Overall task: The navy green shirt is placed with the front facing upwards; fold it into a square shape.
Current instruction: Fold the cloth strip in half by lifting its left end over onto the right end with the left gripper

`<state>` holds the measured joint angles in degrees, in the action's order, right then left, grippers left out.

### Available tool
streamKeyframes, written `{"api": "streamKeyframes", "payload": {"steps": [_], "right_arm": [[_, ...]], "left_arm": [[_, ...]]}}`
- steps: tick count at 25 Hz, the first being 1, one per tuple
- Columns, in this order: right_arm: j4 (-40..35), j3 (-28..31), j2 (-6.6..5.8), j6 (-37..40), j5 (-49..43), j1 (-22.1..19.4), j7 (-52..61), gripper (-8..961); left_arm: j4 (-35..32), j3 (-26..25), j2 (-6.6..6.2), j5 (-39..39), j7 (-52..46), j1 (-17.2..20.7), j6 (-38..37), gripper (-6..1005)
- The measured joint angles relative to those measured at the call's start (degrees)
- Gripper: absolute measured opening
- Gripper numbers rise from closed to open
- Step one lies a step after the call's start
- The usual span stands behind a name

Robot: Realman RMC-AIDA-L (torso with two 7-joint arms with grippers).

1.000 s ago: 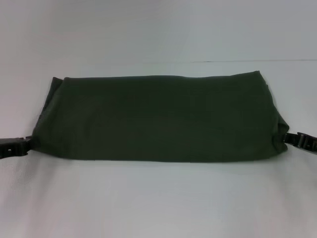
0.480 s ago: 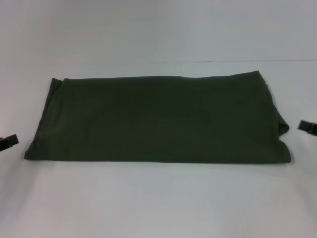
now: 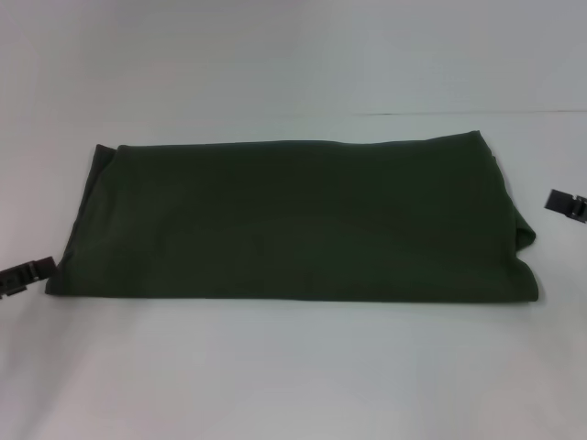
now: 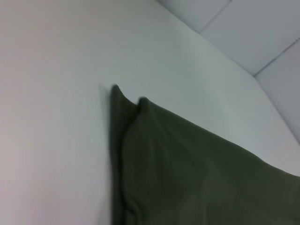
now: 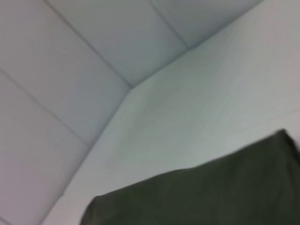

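The navy green shirt [image 3: 293, 220] lies flat on the white table [image 3: 293, 367], folded into a wide dark rectangle with plain cloth facing up and no lettering showing. My left gripper [image 3: 44, 269] is low at the shirt's near left corner, just off the cloth and holding nothing. My right gripper [image 3: 556, 202] hovers off the shirt's right edge, a short way from the cloth, also empty. In the left wrist view, a layered corner of the shirt [image 4: 197, 173] shows. The right wrist view shows an edge of the shirt [image 5: 201, 197].
White table surface surrounds the shirt on all sides, with a broad strip toward the front edge. A pale panelled wall [image 5: 93, 42] rises behind the table.
Both grippers let go of the shirt's side edges and drew outward; the cloth settled flat. Since then the left gripper has come back toward the near left corner and the right gripper has risen slightly.
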<state>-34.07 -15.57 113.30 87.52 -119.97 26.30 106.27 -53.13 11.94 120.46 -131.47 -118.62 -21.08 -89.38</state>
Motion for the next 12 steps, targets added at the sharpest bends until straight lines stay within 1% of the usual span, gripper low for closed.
{"api": "streamKeyframes", "payload": {"steps": [1,5,12], "right_arm": [[-0.01,-0.12,-0.10,0.43,-0.11,0.47,0.00,804],[-0.03,-2.00,-0.31,0.27,-0.33,1.55,-0.65,918],[-0.03,-5.51,-0.45,-1.01,-0.36,3.67,-1.27,919]], "left_arm": [[0.12,0.03,-0.01,-0.15,-0.52,-0.05,-0.36,811],[1.10,0.17,-0.03,-1.44,-2.67,-0.43,-1.24,853],[3.35,1.71,-0.02,-2.21,-8.00,-0.97,0.29,878]]}}
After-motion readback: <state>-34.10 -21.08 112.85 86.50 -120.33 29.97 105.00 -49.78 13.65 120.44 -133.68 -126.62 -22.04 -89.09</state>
